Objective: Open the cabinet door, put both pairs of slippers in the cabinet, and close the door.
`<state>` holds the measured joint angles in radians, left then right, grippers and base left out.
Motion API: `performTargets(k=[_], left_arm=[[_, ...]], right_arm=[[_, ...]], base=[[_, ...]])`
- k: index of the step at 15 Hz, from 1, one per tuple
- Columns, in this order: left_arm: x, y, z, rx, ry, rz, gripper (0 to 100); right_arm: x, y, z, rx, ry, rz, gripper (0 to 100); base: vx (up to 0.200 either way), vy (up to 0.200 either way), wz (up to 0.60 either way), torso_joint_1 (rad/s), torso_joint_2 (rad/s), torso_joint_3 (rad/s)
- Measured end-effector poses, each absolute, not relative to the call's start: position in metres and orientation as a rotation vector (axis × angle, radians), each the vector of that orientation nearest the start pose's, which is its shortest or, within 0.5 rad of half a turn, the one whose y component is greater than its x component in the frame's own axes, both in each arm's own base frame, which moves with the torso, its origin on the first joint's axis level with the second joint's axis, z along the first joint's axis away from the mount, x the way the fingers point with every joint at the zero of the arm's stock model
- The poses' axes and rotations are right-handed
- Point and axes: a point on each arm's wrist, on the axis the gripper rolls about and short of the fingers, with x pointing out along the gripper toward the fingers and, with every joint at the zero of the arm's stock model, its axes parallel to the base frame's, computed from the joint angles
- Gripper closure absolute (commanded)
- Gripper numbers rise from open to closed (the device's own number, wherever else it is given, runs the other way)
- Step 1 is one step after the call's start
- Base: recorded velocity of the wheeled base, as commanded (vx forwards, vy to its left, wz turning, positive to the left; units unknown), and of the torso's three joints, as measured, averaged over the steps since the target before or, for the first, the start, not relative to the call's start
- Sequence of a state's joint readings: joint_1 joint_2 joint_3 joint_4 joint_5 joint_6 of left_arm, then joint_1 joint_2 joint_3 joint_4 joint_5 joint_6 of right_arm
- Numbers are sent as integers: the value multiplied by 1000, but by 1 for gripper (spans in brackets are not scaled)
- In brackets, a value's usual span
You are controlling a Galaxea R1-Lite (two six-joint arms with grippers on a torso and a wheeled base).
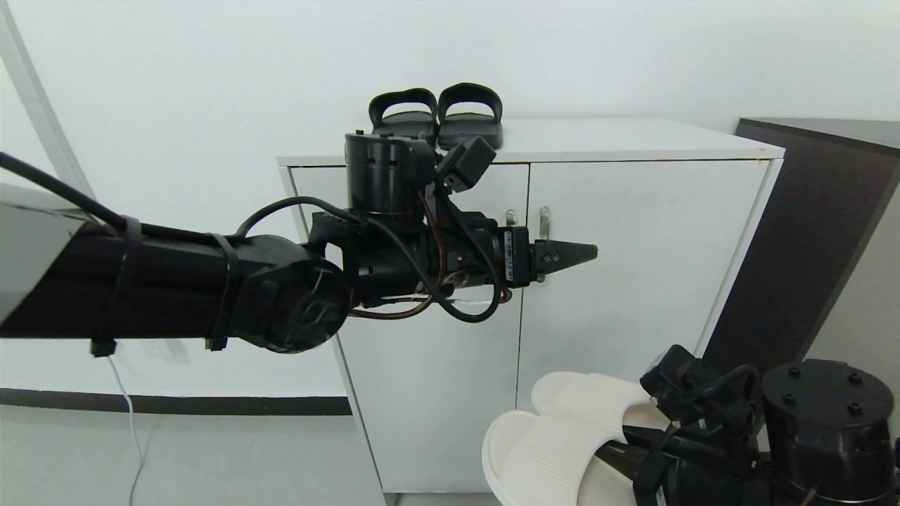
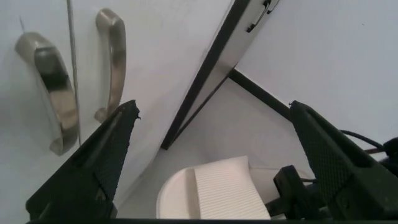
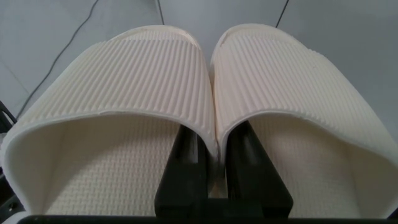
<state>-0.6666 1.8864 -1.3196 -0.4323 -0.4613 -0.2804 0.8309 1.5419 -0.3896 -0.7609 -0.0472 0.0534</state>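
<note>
Two pincers, two jobs. My left pincer (image 1: 573,253) is spread wide with nothing in it. In the left wrist view (image 2: 214,109), one fingertip (image 2: 127,115) sits just beside one end of a metal handle (image 2: 112,68); I can't tell if it touches. My right pincer (image 3: 214,149) is clamped on the white slippers (image 3: 149,81), pinching their two inner sides together so the pair hangs as one.

Outward from there, the left pincer is up in front of the cabinet (image 1: 633,281), at handle height, near the centre seam. Both doors look shut. The left door's handle (image 1: 511,216) and the right door's handle (image 1: 543,221) stand side by side at the seam. The white slippers (image 1: 555,436) are held low, in front of the right door's lower part. The black slippers (image 1: 436,116) sit as a pair on the cabinet top, toward its left end.

The step in hand, as I judge it, is opening a door, and none of the stowing is done yet. To do it well:
- Pick one handle, slide one finger behind the bar with the other in front, and close mid-bar, not at the tip.
- The hinges are likely on the outer edges, so pull along the door's arc, not straight back, or the grip slips off.
- The white pair hangs where the right door would swing, so I should draw my right arm back first or take the left door.
- Open wide enough for a full pair to pass.
</note>
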Motion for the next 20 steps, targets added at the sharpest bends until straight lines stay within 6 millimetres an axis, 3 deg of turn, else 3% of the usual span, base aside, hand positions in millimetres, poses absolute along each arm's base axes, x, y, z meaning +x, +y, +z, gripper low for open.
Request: performTargets(k=[13,14,20], left_arm=[[339,-258,228,-238,296,-1018,0],[340,-259,227,-237,297,-1017,100],[339,-265,218,-230,338,-1021,100]], right_arm=[[153,166,129,-127,397,762,100],[153,166,129,-128,397,763,100],[152,166,127,-130,403,765,100]], base=[[0,0,0,0,0,0],[0,0,0,0,0,0],[0,0,0,0,0,0]])
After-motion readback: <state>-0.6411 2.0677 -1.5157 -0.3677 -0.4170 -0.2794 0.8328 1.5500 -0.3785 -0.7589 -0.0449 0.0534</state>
